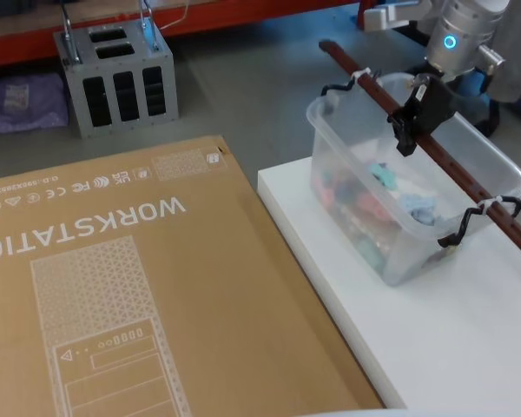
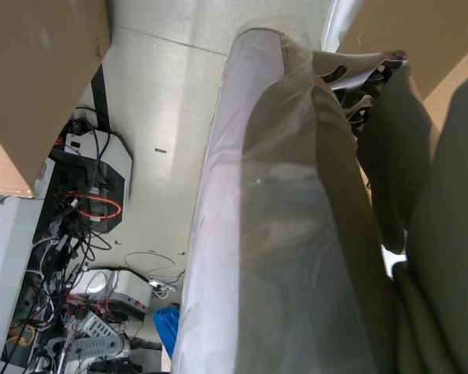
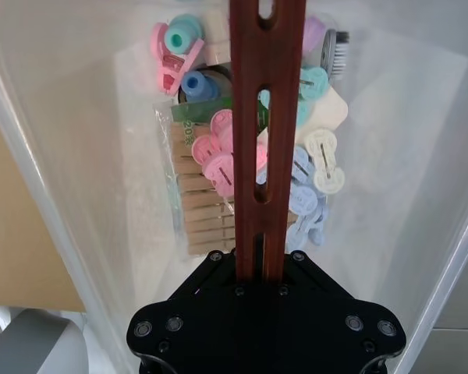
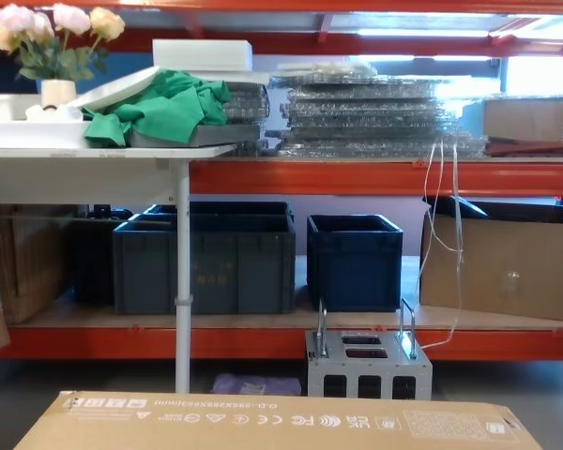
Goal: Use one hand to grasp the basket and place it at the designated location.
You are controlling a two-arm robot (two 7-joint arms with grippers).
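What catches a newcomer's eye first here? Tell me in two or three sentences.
The translucent basket, full of pastel clothes pegs, is on the white table at the right of the head view. The black right gripper is clamped on its reddish-brown handle near the middle. To the left lies a big cardboard box printed WORKSTATION.

Tabletop (image 1: pixel 469 347) is bare on the near side of basket (image 1: pixel 339 130), free to pass there. Cardboard box (image 1: pixel 113 287) sits just beside the tabletop's left edge and blocks that side. Handle bar (image 1: pixel 469 187) spans the basket top.
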